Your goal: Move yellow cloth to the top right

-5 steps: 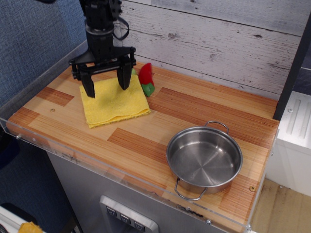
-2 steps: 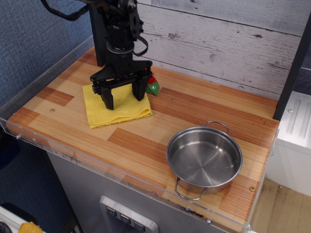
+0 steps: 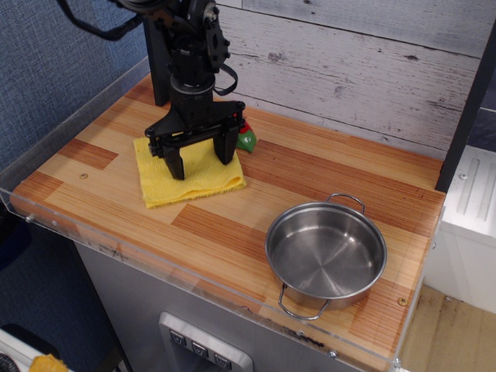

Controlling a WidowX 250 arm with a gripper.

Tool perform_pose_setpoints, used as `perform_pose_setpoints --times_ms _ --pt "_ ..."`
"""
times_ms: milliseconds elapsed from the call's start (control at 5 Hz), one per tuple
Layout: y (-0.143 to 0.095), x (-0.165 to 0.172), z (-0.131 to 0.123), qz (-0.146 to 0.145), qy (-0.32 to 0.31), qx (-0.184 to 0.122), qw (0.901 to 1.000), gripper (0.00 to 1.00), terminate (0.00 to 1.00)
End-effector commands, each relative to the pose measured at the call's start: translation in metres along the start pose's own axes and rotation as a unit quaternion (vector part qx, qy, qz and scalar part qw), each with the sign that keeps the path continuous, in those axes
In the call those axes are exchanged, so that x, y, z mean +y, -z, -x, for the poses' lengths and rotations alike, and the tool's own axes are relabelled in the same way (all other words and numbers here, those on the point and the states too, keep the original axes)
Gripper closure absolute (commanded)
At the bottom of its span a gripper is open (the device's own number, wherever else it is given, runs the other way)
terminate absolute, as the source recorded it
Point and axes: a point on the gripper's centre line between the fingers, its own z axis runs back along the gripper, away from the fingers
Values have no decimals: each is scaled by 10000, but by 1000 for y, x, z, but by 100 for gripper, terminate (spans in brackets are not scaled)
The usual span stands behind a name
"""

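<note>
A wooden counter (image 3: 310, 174) with a clear plastic rim sits against a whitewashed plank wall. A folded yellow cloth (image 3: 190, 174) lies flat at the counter's left, toward the back. A black robot arm stands over it, its hand (image 3: 201, 154) pointing straight down with the two fingers spread apart, one over the cloth's middle and one near its right edge, their tips at or just above the fabric; contact cannot be told. Compared with a second ago, the hand has moved right and come lower, from the cloth's back left to its right half, and over the last moments it has dropped only slightly. The cloth has barely shifted. A small red and green toy (image 3: 246, 139) sits just behind the cloth's right corner, mostly hidden by the hand. A steel pot (image 3: 325, 253), empty, stands well apart at the front right. The move looks barely begun: the cloth is not yet gripped, and the far right corner remains bare.
</note>
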Motion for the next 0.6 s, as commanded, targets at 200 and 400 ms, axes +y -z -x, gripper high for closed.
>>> perform_pose_setpoints --times_ms 200,400 --pt "-29 -29 25 527 243 30 9983 0 0" --pt "-27 -42 39 576 446 92 9973 0 0"
